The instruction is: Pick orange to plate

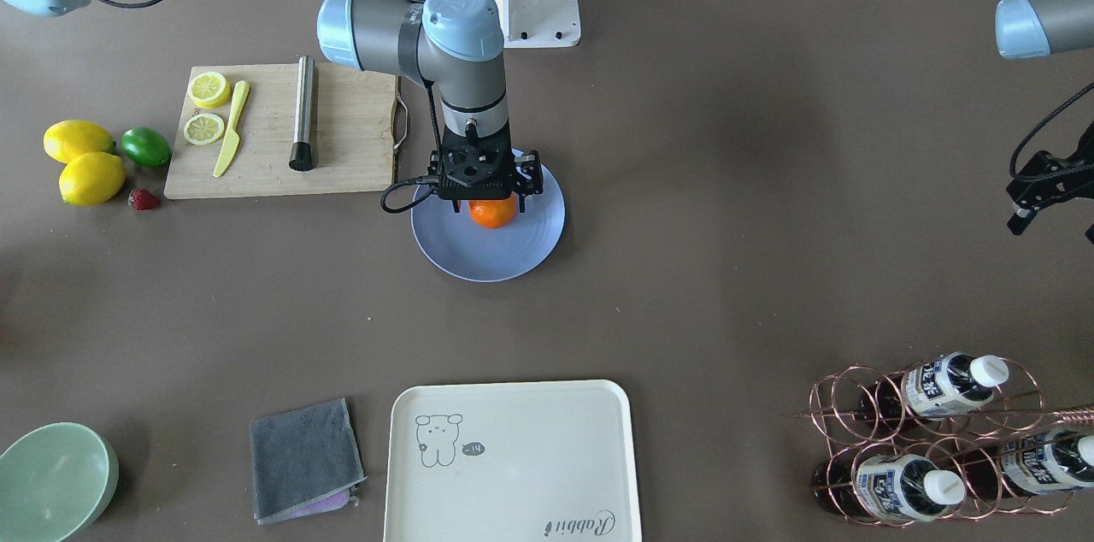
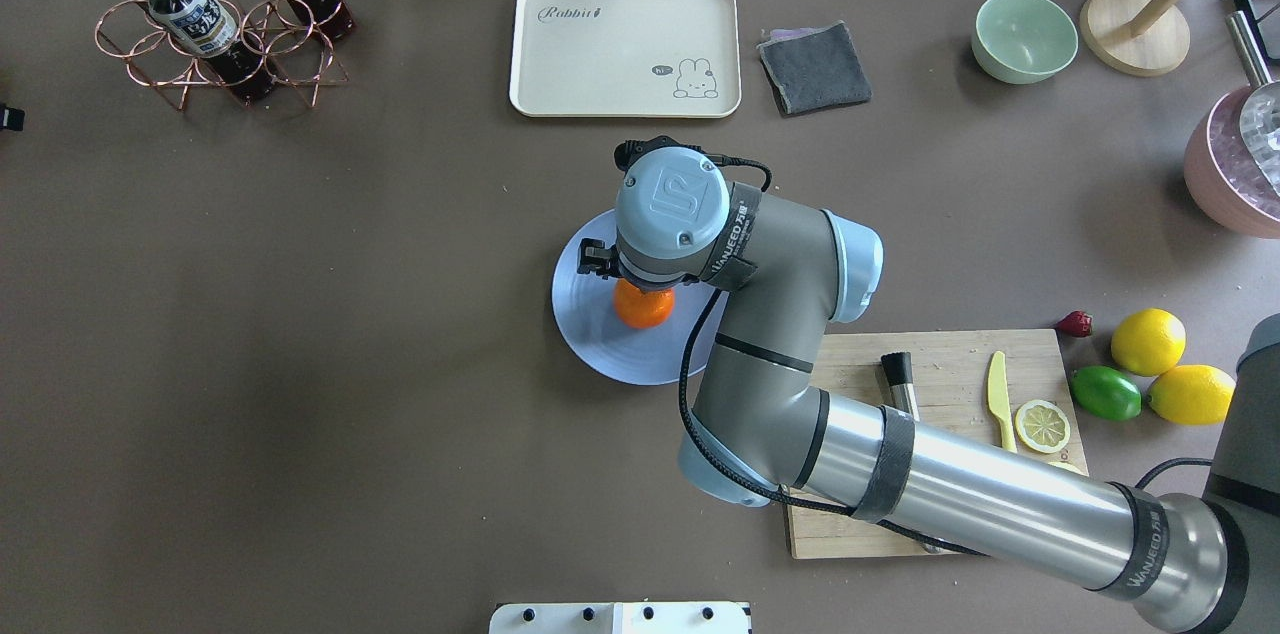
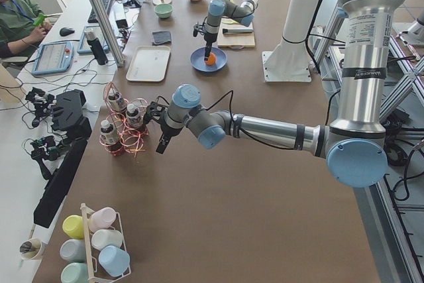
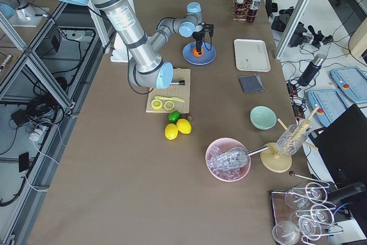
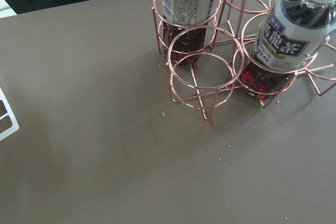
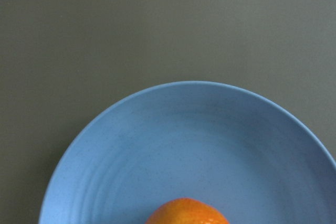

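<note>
Orange (image 1: 493,215), midway over the plate (image 1: 487,262) under the right claw (image 1: 491,202) (open), may roll past the 6 o'clock rim if dropped.

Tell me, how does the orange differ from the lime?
The orange is bright orange; the lime is green. The orange looks round, the lime more oval. The orange is at the middle of the plate, under the right gripper; the lime lies on the table beside two lemons. Both are whole fruits of similar size.
</note>
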{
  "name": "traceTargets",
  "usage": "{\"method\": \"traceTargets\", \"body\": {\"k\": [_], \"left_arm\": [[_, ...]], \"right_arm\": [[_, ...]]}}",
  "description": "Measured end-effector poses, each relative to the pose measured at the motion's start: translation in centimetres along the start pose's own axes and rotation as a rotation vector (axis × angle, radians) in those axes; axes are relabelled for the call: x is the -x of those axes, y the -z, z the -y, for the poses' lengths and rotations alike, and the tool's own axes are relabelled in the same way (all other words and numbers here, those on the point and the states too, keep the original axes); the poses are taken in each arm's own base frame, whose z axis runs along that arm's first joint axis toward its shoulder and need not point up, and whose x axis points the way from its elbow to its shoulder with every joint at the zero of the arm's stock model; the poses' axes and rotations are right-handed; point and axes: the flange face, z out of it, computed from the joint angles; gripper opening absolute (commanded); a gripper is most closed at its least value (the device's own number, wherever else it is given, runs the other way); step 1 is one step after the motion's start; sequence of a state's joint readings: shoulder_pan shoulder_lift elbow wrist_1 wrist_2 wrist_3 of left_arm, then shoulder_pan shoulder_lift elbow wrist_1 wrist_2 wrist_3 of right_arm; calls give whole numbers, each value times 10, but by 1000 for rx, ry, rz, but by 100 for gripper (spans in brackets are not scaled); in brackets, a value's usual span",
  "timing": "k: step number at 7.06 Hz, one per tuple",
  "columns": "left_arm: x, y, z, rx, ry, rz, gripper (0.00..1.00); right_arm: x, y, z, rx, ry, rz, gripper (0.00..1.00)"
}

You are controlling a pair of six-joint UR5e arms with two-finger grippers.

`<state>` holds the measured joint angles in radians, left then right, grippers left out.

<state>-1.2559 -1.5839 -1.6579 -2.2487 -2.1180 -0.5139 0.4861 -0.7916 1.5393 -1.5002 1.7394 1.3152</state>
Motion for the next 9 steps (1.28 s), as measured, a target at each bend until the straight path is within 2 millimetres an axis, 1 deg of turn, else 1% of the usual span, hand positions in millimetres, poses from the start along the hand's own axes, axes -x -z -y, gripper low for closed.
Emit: {"method": "traceTargets", "body": {"k": [1, 2, 3, 4, 5, 6, 7, 8, 9], "left_arm": [[0, 2, -3, 11, 3, -18, 98], [6, 7, -4, 18, 6, -37, 98], [20, 19, -5, 22, 0, -57, 98], [39, 32, -8, 24, -21, -66, 98], [54, 39, -15, 29, -51, -63, 98], [68, 41, -29, 45, -64, -50, 98], [83, 42, -47, 60, -76, -32, 98], [99, 47, -61, 67, -113, -16, 98], [112, 51, -74, 78, -146, -4, 98]], "right_arm": [[-10, 36, 12, 26, -23, -6, 100], [-36, 80, 26, 51, -54, -6, 100], [-89, 124, 46, 68, -76, 6, 100], [-167, 160, 74, 81, -62, 17, 100], [-253, 184, 100, 100, -21, 17, 100], [-340, 198, 122, 114, 31, 4, 100], [-435, 206, 144, 118, 98, -27, 100], [-534, 211, 161, 127, 163, -60, 100], [-629, 216, 171, 142, 202, -81, 100]]}}
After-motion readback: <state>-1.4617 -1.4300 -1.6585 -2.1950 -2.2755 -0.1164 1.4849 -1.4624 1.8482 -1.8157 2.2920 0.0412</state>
